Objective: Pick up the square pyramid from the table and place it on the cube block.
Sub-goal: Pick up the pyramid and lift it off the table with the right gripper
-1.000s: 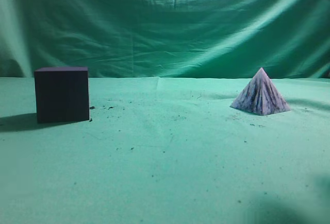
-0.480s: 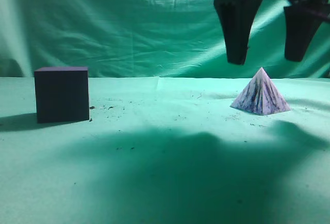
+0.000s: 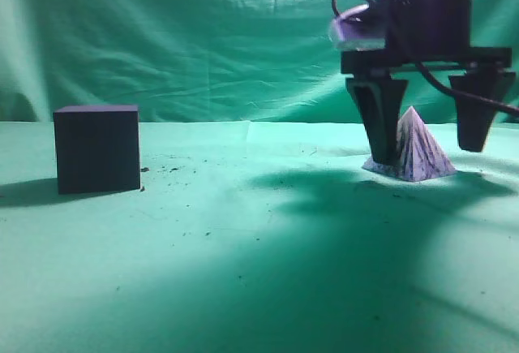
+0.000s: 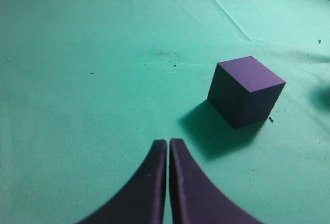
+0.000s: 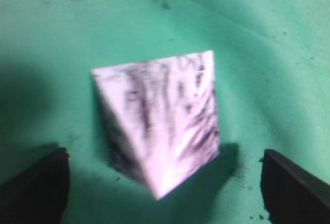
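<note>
The square pyramid (image 3: 415, 150), whitish-lavender with dark purple streaks, stands on the green table (image 3: 243, 247) at the right. It also shows in the right wrist view (image 5: 165, 131). My right gripper (image 3: 427, 148) is open and hangs over it, one finger on each side, not touching it; its fingertips show at the lower corners of the right wrist view (image 5: 165, 193). The dark purple cube block (image 3: 97, 148) stands at the left, and also shows in the left wrist view (image 4: 245, 90). My left gripper (image 4: 168, 142) is shut and empty, short of the cube and to its left.
A wrinkled green cloth backdrop (image 3: 203, 36) hangs behind the table. Small dark specks lie on the cloth between cube and pyramid. The right arm casts a broad shadow over the middle and front of the table.
My right gripper has come down from the top of the view to straddle the pyramid, still open. Its shadow has spread over the cloth. Cube and pyramid have not moved.
</note>
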